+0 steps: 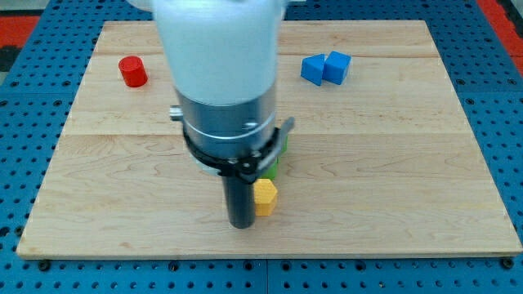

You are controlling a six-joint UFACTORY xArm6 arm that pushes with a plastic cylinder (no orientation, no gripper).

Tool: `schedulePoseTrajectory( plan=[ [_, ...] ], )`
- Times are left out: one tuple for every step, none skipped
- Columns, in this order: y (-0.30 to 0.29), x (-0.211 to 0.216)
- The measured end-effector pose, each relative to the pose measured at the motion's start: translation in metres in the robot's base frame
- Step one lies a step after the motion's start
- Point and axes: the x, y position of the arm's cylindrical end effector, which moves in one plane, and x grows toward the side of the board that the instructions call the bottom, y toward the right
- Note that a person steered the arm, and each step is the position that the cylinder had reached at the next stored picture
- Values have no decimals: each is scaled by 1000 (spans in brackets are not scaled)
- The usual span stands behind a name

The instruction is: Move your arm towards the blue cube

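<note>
The blue cube (337,66) sits near the view's top right, touching a second blue block (312,69) on its left. My tip (241,224) is at the view's bottom centre, far below and left of the blue cube. It touches the left side of a yellow block (265,197). A green block (274,160) is mostly hidden behind the arm, just above the yellow one.
A red cylinder (132,71) stands at the view's top left. The wooden board (392,163) lies on a blue perforated table (502,98). The arm's white and grey body (225,90) covers the board's upper middle.
</note>
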Motion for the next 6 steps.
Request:
schedulePoseTrajectory(
  plan=[
    [26, 1],
    [27, 4],
    [121, -12],
    [161, -62],
    [187, -119],
    [218, -155]
  ],
)
